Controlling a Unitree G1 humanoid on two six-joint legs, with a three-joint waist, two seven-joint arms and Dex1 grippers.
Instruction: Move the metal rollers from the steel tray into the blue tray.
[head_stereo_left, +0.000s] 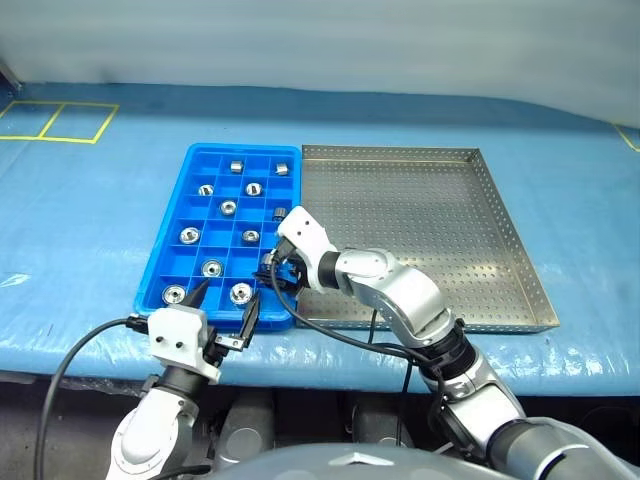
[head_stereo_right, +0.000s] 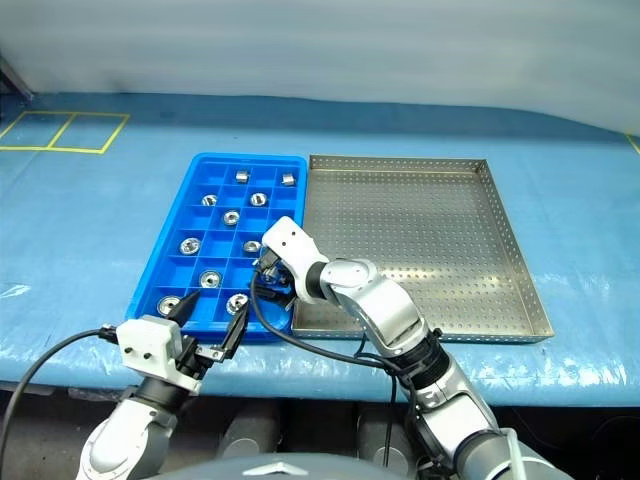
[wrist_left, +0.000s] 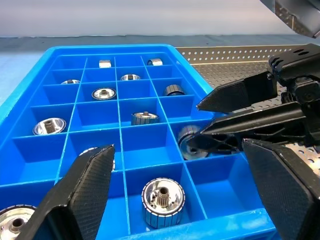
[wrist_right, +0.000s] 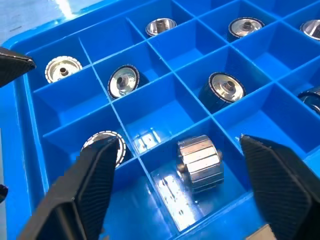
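The right gripper (head_stereo_left: 275, 268) hangs over the near right corner of the blue tray (head_stereo_left: 168, 258), its black fingers spread wide and holding nothing; in its wrist view a ribbed metal roller lies on its side in the compartment just beneath them (wrist_right: 200, 161). The left gripper (head_stereo_left: 222, 312) sits at the tray's near edge, fingers likewise wide apart and empty, with another roller standing upright in the cell ahead of it (wrist_left: 161, 201). The blue tray is glossy moulded plastic, divided by thin walls into square compartments, and the metal rollers (head_stereo_left: 229, 208) lie scattered one to a cell, from the far row to the near one; they are short shiny cylinders, some showing a central bore, some a knurled rim. Touching the tray's right edge, the steel tray (head_stereo_left: 500, 235) is a dull silver rectangle with a perforated floor and low raised rims. Both trays rest on a blue-covered table (head_stereo_left: 90, 220).
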